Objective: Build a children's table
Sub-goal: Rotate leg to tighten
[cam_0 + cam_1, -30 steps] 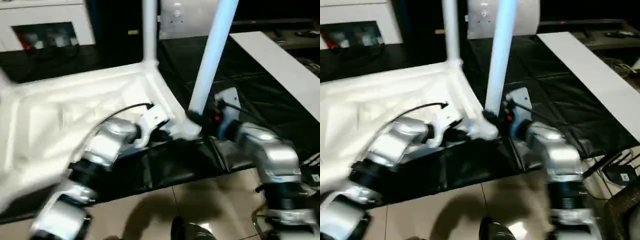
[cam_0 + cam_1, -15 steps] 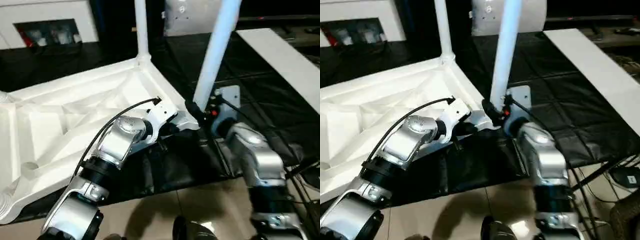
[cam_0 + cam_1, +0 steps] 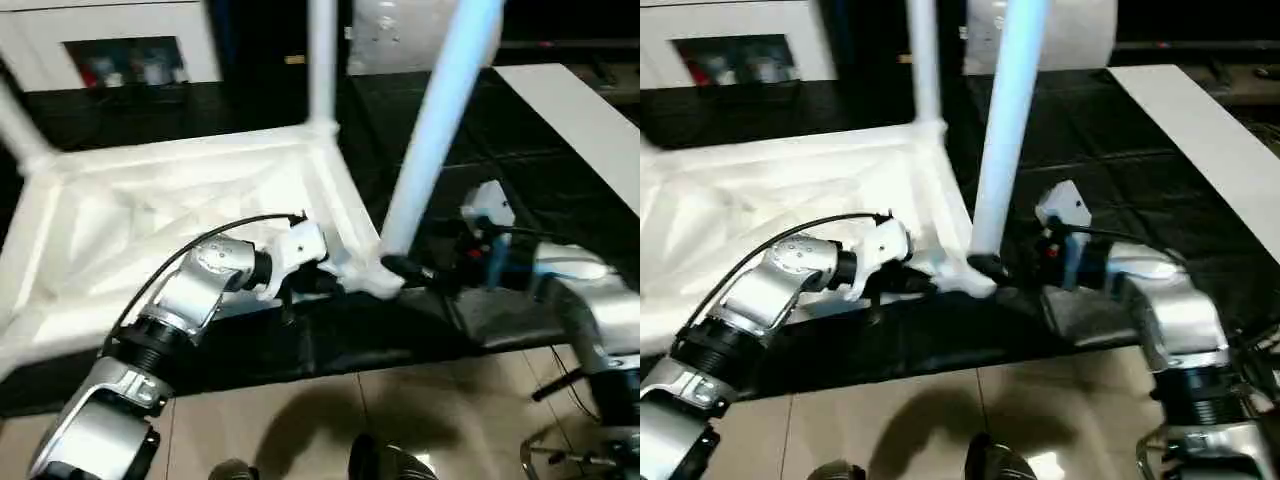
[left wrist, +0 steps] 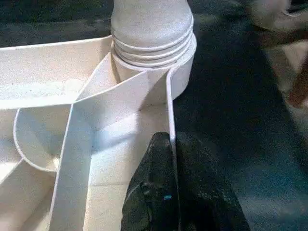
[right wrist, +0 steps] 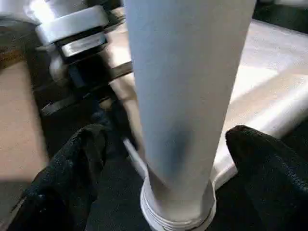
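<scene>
White plastic, the children's table (image 3: 180, 200) lay upside down on the black work table (image 3: 560, 190). At its near corner stood 1 leg (image 3: 435, 120) in its socket (image 4: 153, 45). The left gripper (image 4: 171, 192) was clenched on the rim (image 4: 169, 110). The right gripper (image 5: 163, 159) stood spread around the leg, fingers (image 5: 72, 168) apart from it. If not fully seated, the unsupported leg could tilt or pop out.
</scene>
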